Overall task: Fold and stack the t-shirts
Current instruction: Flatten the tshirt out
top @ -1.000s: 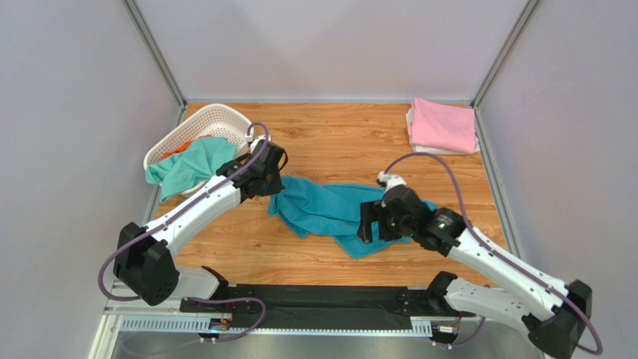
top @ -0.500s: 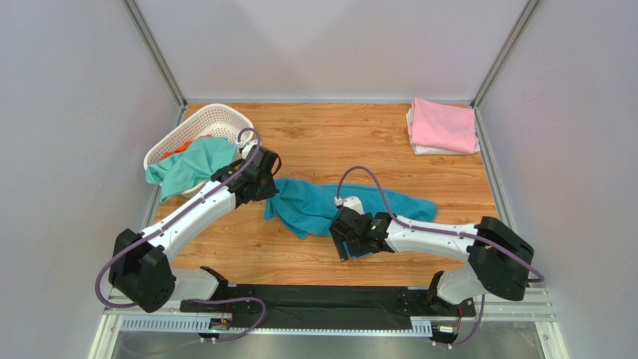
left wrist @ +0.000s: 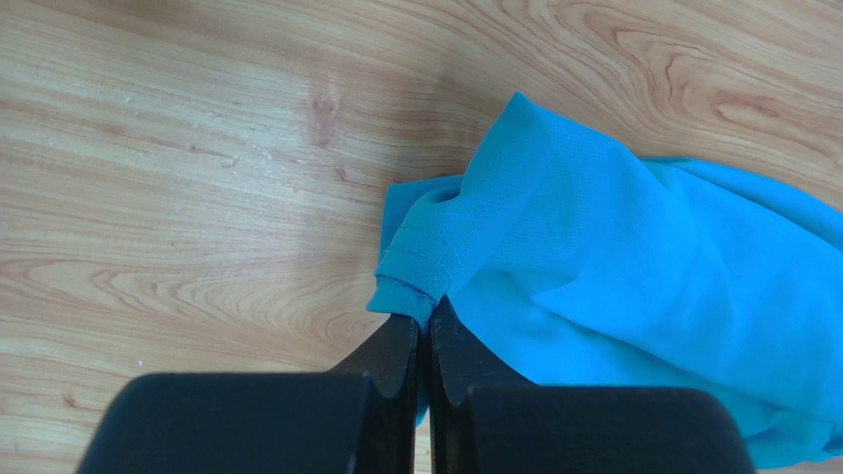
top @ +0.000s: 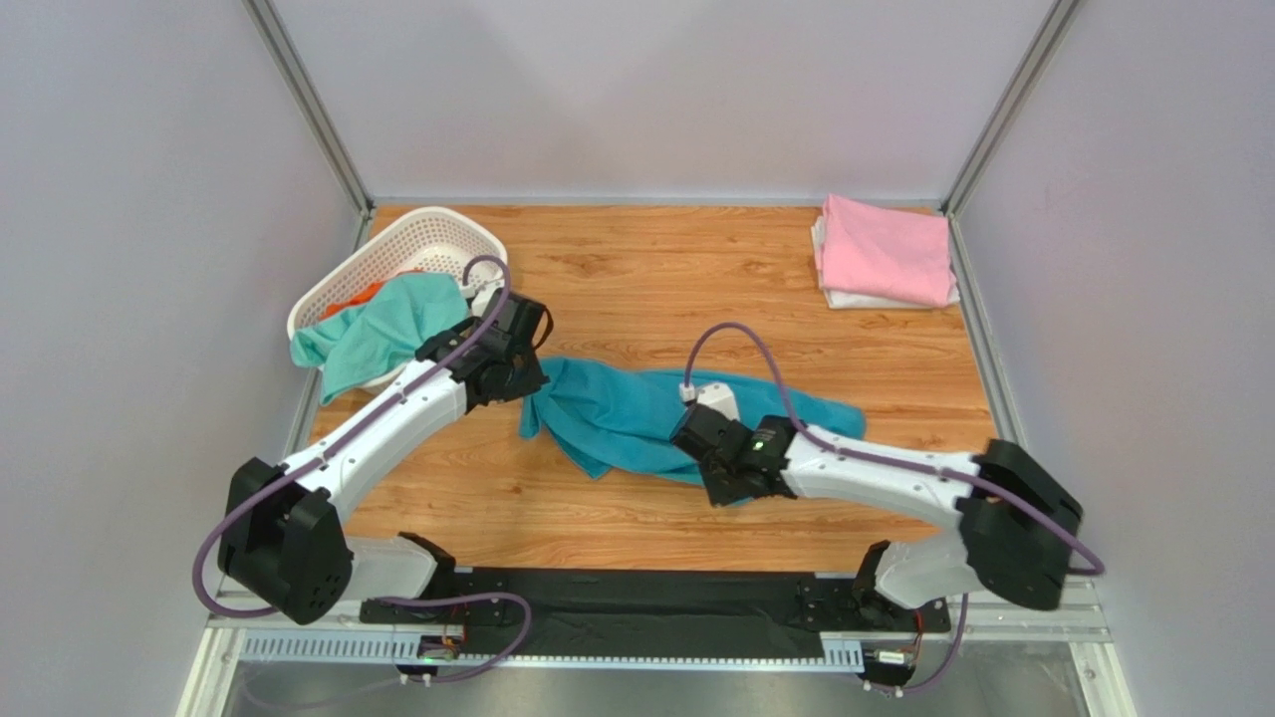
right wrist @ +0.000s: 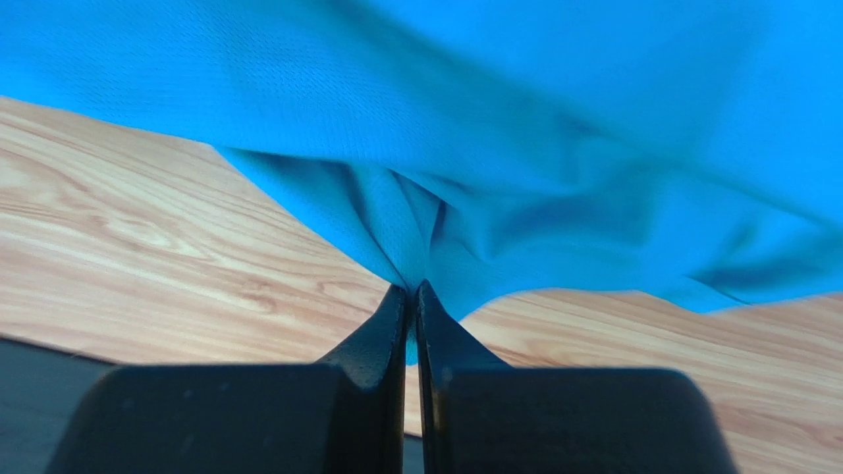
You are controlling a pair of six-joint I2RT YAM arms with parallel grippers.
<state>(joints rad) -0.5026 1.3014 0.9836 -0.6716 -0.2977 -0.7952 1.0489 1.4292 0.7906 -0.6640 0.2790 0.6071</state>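
A teal-blue t-shirt (top: 636, 413) lies crumpled across the middle of the wooden table. My left gripper (top: 527, 377) is shut on its left end, pinching a ribbed hem (left wrist: 421, 267) between the fingertips (left wrist: 396, 341). My right gripper (top: 716, 448) is shut on the shirt's near edge, a fold of teal cloth (right wrist: 416, 227) squeezed between its jaws. A mint-green t-shirt (top: 382, 332) hangs over the basket's front, with an orange one (top: 353, 299) showing behind it. A folded pink t-shirt (top: 886, 248) lies on a white one (top: 853, 300) at the far right corner.
The white lattice basket (top: 407, 239) stands at the far left by the wall. A black strip (top: 629, 595) and metal rail run along the table's near edge, between the arm bases. Grey walls close in the table on three sides.
My right arm swung left and low to the shirt's near edge, and its gripper went from open to shut on the cloth. The left gripper drew the shirt's left end slightly left.
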